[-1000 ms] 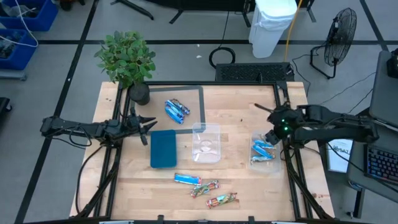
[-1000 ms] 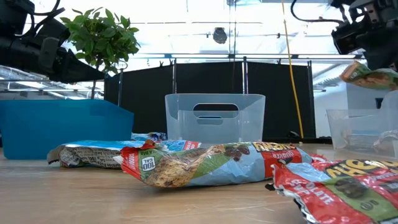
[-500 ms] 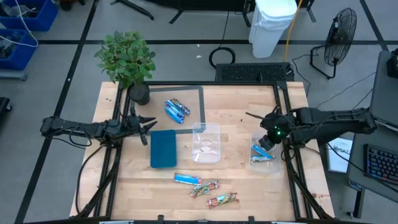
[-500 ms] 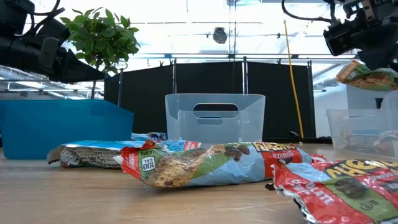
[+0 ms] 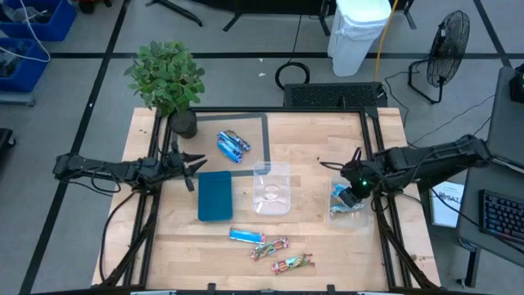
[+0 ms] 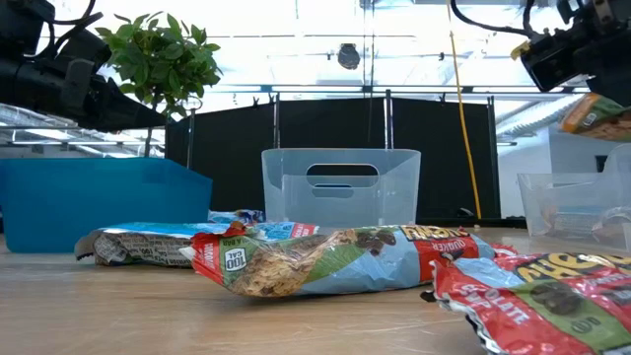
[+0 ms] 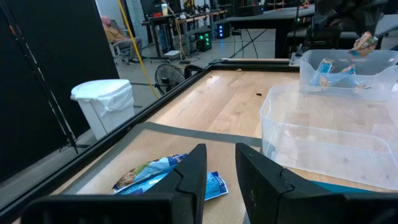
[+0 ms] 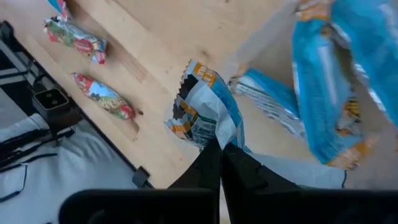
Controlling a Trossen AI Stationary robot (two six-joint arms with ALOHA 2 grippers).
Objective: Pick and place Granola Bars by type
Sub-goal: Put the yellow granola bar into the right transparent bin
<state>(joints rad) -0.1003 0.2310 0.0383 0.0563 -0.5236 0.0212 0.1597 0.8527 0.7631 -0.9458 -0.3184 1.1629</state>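
From overhead I have the wooden table (image 5: 319, 238) with a potted plant (image 5: 167, 78) at its far left corner, a teal tray (image 5: 215, 195) left of centre, an empty clear tub (image 5: 272, 188) in the middle and a second clear tub (image 5: 347, 203) toward the right edge. The left arm waits along the left side, its gripper (image 5: 195, 168) just beside the teal tray; its own wrist camera shows the fingers (image 7: 186, 174) parted with nothing between them, and beyond them a pair of dark blue bars (image 7: 155, 173) on a grey mat, which the overhead camera places at the far side of the table (image 5: 232, 145). The right gripper (image 5: 354, 187) is over the right tub, and here the views divide the work: from above I see only a dark wrist with a green light, while the right wrist camera shows the fingers (image 8: 208, 163) pinched together on the crimped end of a light blue-and-white bar (image 8: 204, 115), with more light blue bars (image 8: 336, 93) lying in the tub below it. The table-level camera catches that held bar (image 6: 601, 114) hanging clear above the tub at the right edge. It also fills its foreground with the red/green bars (image 6: 325, 258) at the near edge, which from above are two small wrappers (image 5: 282, 254) beside one light blue bar (image 5: 245, 236).
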